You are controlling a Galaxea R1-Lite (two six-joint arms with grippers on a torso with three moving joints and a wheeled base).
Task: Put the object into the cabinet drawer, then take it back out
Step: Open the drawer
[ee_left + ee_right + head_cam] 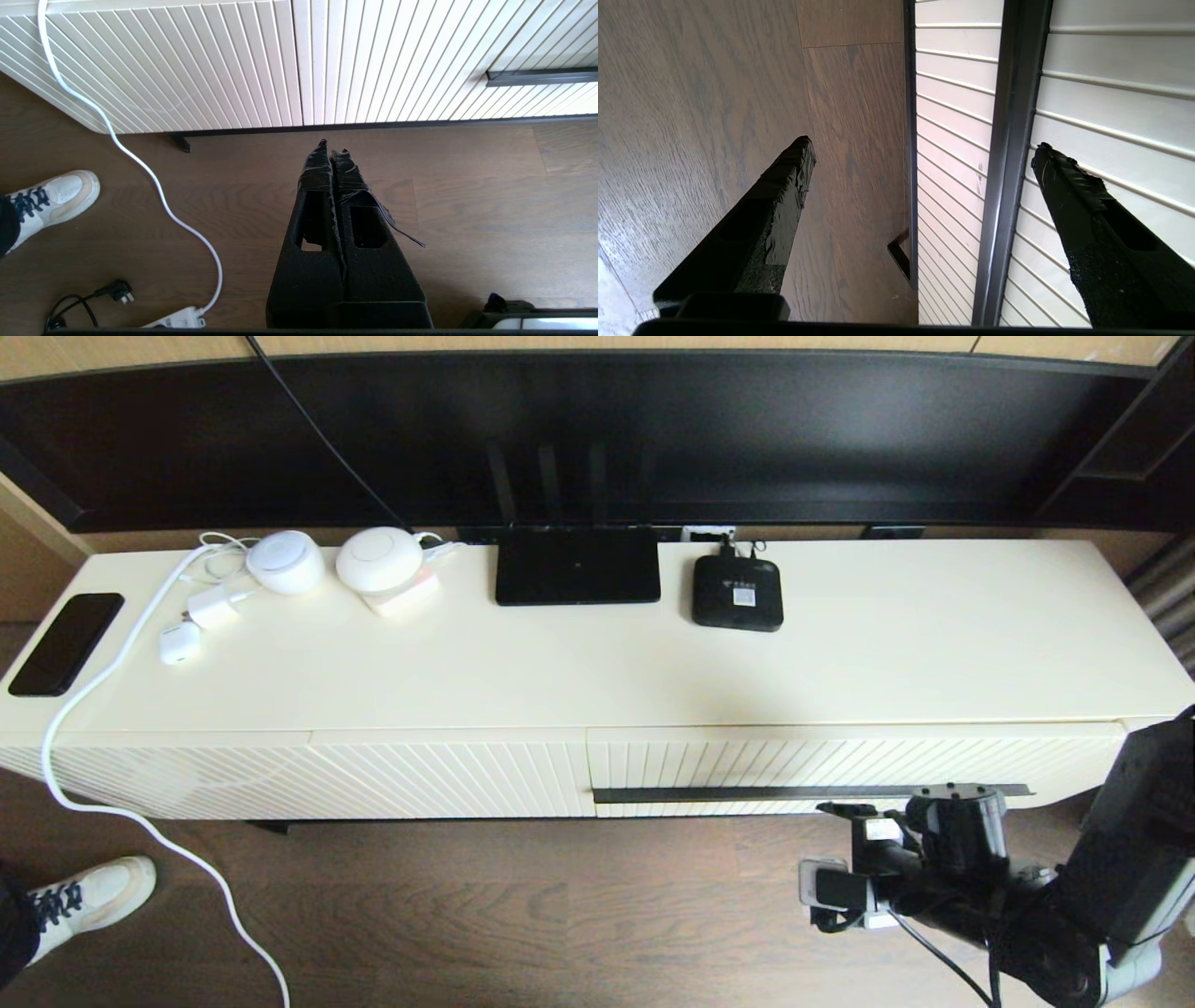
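Note:
The object is out of view in every frame. The cabinet drawer (840,761) is closed, its vertically ribbed cream front flush with the cabinet, and its long dark bar handle (803,793) runs along the lower part. My right gripper (952,803) hovers just in front of the handle's middle. In the right wrist view the right gripper (922,144) is open wide and holds nothing. The handle (1008,163) lies in line with the gap between its fingers, with neither touching it. My left gripper (332,145) is shut and empty, high over the floor before the cabinet.
On the cabinet top lie a flat black router (577,565), a small black set-top box (737,593), white round devices (378,560) and a phone (65,642). A white cable (93,691) trails to the floor. A person's shoe (93,896) stands at the left.

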